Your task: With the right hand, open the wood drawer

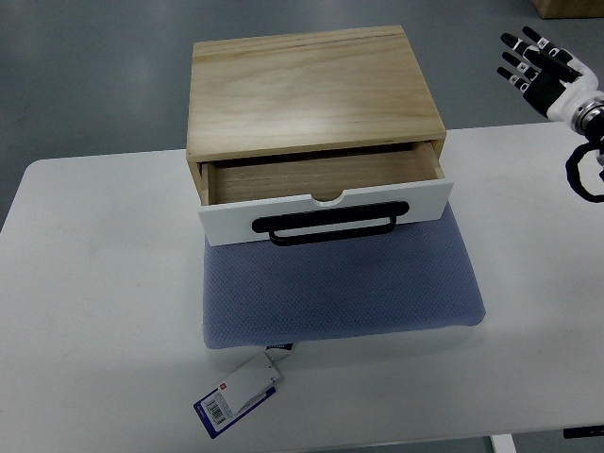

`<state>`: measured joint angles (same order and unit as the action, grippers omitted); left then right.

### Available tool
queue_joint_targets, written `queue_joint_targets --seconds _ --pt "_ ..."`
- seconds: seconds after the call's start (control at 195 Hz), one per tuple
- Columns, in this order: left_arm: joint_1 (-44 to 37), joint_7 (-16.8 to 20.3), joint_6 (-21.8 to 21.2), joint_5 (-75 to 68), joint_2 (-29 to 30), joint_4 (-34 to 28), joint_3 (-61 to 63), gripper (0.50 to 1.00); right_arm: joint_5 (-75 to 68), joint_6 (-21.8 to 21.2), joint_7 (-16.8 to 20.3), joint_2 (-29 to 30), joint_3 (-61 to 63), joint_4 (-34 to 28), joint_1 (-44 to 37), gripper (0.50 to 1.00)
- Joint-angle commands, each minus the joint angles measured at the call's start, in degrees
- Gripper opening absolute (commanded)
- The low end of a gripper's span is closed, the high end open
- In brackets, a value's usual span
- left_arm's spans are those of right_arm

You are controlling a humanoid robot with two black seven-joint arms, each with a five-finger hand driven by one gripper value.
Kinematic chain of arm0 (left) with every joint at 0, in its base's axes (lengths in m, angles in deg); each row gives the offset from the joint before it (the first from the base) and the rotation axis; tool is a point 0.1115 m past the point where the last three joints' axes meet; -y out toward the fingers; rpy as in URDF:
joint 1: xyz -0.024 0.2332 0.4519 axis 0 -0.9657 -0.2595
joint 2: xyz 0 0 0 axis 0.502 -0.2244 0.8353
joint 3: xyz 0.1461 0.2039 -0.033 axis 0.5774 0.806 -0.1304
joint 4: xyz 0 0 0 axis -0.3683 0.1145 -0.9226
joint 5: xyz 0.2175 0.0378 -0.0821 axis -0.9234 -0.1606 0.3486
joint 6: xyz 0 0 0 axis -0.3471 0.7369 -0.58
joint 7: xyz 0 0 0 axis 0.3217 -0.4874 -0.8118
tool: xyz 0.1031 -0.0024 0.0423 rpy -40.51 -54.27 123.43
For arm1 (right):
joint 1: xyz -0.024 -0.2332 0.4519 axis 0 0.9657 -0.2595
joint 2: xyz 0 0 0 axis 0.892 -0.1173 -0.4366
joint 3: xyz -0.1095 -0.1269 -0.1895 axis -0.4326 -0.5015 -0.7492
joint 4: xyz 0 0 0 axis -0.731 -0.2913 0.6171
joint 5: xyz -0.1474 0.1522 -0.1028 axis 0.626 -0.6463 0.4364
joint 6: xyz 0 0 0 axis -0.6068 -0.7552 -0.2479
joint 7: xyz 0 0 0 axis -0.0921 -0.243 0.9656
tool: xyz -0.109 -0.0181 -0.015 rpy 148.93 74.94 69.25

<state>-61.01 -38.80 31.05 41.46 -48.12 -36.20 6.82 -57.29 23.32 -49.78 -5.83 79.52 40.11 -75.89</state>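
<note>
A light wood box (311, 90) sits on a blue-grey cushion (340, 283) on the white table (85, 311). Its drawer (326, 209) stands pulled out partway, showing a bare wooden inside. The drawer has a white front with a black bar handle (330, 226). My right hand (540, 68) hovers at the upper right, well away from the drawer, above the table's far right corner. Its black and white fingers are spread and hold nothing. The left arm is out of sight.
A blue and white paper tag (238, 394) hangs from the cushion's front edge. Grey floor lies beyond the table's far edge, with a cardboard box corner (566, 8) at top right.
</note>
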Motion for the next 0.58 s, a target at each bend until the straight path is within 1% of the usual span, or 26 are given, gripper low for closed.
queue_joint_targets --seconds 0.0,0.118,0.343,0.496,0.573 --pt "0.0 0.0 -0.1 0.0 0.0 0.0 0.0 1.0 0.1 -0.6 -0.1 1.2 0.0 -0.1 1.7 0.938" --pt "0.0 -0.1 -0.1 0.0 0.0 0.0 0.0 1.0 0.2 -1.7 -0.1 1.4 -0.1 -0.2 2.7 0.938" --pt "0.0 0.0 -0.1 0.0 0.0 0.0 0.0 1.0 0.1 -1.8 -0.1 1.4 -2.7 -0.3 3.0 0.938" --pt "0.0 0.0 0.0 0.0 0.0 0.0 0.0 1.0 -0.1 -4.4 -0.1 1.4 -2.9 -0.6 3.4 0.938" --pt "0.0 0.0 0.0 0.0 0.0 0.0 0.0 1.0 -0.1 -5.0 -0.1 1.5 -3.0 -0.7 3.4 0.938"
